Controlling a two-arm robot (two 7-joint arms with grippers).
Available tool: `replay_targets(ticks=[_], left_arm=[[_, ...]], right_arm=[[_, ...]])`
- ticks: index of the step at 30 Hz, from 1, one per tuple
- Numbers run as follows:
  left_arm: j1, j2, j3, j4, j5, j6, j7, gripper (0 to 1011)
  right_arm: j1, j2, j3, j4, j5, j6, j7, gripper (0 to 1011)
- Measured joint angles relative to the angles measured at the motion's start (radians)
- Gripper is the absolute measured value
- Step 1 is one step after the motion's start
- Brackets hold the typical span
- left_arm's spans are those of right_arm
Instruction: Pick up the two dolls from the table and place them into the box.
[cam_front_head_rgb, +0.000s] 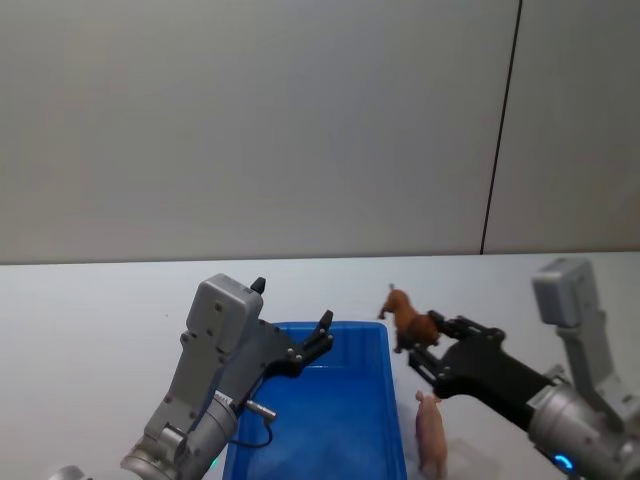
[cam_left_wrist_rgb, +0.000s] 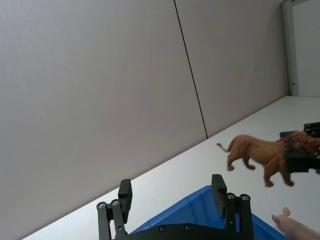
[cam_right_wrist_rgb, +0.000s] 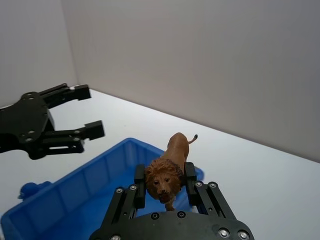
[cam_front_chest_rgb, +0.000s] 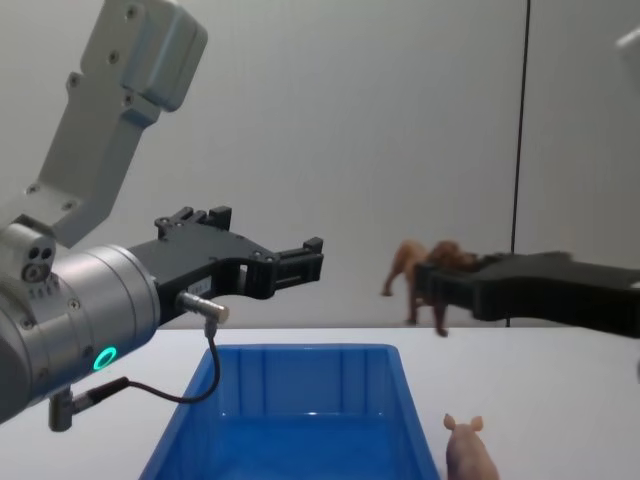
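A tan-brown plastic lion figurine with a darker mane (cam_front_head_rgb: 405, 318) hangs in the air. Its head is pinched between the fingers of the right gripper (cam_front_head_rgb: 422, 338), just off the far right corner of a glossy, bright blue rectangular plastic box (cam_front_head_rgb: 350, 327). The box holds nothing. A pale pink plastic pig figurine (cam_front_head_rgb: 432, 432) stands on the flat white table (cam_front_head_rgb: 90, 320), just right of the box. The left gripper (cam_left_wrist_rgb: 171, 189) hovers above the box's left side, fingers spread wide and empty. By this view neither doll is placed yet: the lion needs carrying over and releasing, and the pig is untouched.
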Motion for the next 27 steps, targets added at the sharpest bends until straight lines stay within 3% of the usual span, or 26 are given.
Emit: replay_targets(ticks=[1, 8, 20, 27], left_arm=[[0.000, 0.000, 0.000, 0.000, 0.000, 0.000, 0.000, 1001], [0.000, 0.000, 0.000, 0.000, 0.000, 0.000, 0.000, 1001], [0.000, 0.000, 0.000, 0.000, 0.000, 0.000, 0.000, 1001], [0.000, 0.000, 0.000, 0.000, 0.000, 0.000, 0.000, 1001]], right_arm=[[0.022, -0.019, -0.013, 0.018, -0.004, 0.026, 0.023, 439], [0.052, -0.048, -0.040, 0.056, -0.019, 0.071, 0.066, 469], [0.070, -0.064, -0.062, 0.089, -0.032, 0.105, 0.094, 869], [0.055, -0.045, -0.053, 0.076, -0.027, 0.098, 0.075, 1001]])
